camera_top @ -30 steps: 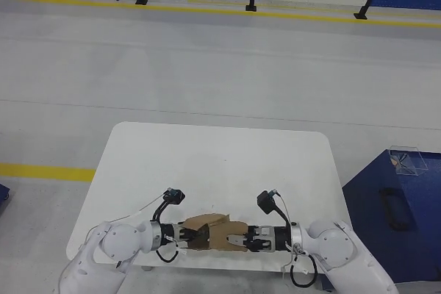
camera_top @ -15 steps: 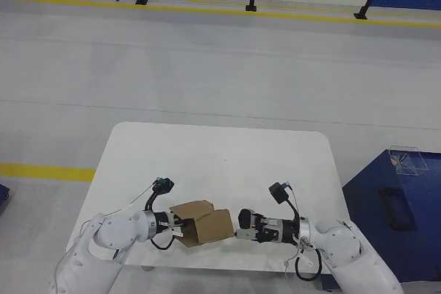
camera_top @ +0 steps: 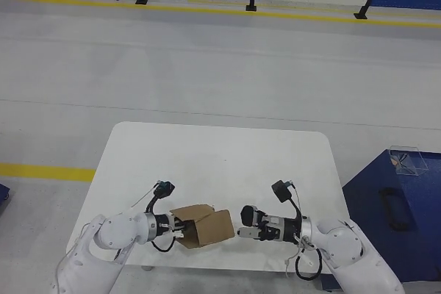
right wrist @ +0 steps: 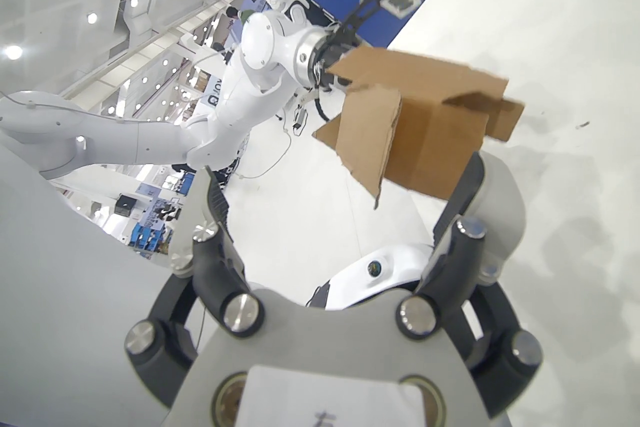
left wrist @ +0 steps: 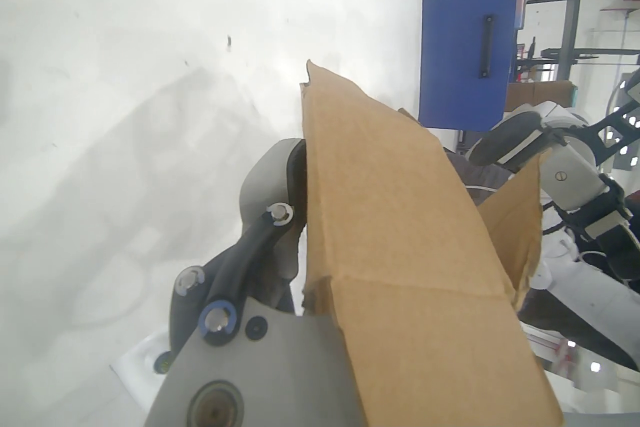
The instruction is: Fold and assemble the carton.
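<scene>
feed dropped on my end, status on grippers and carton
Left gripper shut on a carton flap. Right gripper open, close beside carton, not gripping. Carton partly formed, flaps loose. Nothing between right gripper and carton.

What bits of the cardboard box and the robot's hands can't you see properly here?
1. Top view: the spot where the left gripper grips the carton is too small to make out.
2. Left wrist view: the carton hides one of that gripper's fingers, and the picture's bottom edge cuts the carton off.
3. Right wrist view: the carton's own walls and flaps hide its inside from the open right gripper.
</scene>
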Controlling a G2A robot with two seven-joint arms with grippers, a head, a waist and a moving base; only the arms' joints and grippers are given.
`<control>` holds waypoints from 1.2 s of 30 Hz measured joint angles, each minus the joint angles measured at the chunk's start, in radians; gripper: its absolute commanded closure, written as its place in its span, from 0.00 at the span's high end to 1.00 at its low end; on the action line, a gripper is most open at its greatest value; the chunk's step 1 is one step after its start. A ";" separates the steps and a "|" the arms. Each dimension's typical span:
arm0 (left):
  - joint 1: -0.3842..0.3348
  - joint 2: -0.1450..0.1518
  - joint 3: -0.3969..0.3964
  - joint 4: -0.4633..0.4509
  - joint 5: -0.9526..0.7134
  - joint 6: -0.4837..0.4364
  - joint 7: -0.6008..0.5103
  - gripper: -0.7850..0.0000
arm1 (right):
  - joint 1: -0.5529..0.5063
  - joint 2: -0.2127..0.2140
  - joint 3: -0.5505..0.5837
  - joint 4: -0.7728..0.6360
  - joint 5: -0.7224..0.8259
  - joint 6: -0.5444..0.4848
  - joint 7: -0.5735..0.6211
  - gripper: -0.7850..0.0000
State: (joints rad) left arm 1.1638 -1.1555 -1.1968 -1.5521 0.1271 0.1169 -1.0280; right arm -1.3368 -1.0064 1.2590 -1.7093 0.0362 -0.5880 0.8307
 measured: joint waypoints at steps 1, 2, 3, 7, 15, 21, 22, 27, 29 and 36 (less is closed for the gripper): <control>-0.018 -0.004 -0.005 0.028 -0.080 0.038 -0.027 0.00 | -0.014 0.003 0.019 -0.007 -0.017 -0.009 -0.023 1.00; -0.044 -0.013 -0.011 0.075 -0.207 0.089 -0.048 0.00 | -0.035 0.007 0.044 -0.017 -0.045 -0.018 -0.044 1.00; -0.065 -0.020 -0.009 0.115 -0.309 0.130 -0.062 0.00 | -0.050 0.009 0.062 -0.028 -0.067 -0.024 -0.057 1.00; -0.166 -0.052 0.059 0.306 -0.596 0.275 -0.119 0.00 | -0.122 0.018 0.136 -0.066 -0.110 -0.037 -0.130 1.00; -0.285 -0.104 0.192 0.531 -0.780 0.352 -0.227 0.00 | -0.168 0.023 0.173 -0.087 -0.132 0.024 -0.143 1.00; -0.282 -0.103 0.190 0.526 -0.768 0.350 -0.217 0.00 | -0.168 0.023 0.174 -0.087 -0.135 0.027 -0.151 1.00; -0.278 -0.104 0.188 0.523 -0.771 0.347 -0.208 0.00 | -0.170 0.022 0.174 -0.087 -0.135 0.029 -0.164 1.00; -0.239 -0.105 0.165 0.480 -0.825 0.299 -0.113 0.00 | -0.163 0.022 0.229 -0.057 -0.087 0.045 -0.254 1.00; -0.228 -0.105 0.167 0.467 -0.843 0.291 -0.128 0.00 | -0.164 0.018 0.222 -0.054 -0.200 0.080 -0.320 1.00; -0.194 -0.103 0.194 0.409 -0.771 0.147 -0.126 0.00 | -0.114 0.001 0.114 0.001 -0.383 0.135 -0.387 1.00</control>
State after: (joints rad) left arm 0.9699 -1.2585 -1.0031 -1.1427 -0.6440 0.2637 -1.1543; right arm -1.4508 -1.0058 1.3731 -1.7085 -0.3465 -0.4532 0.4436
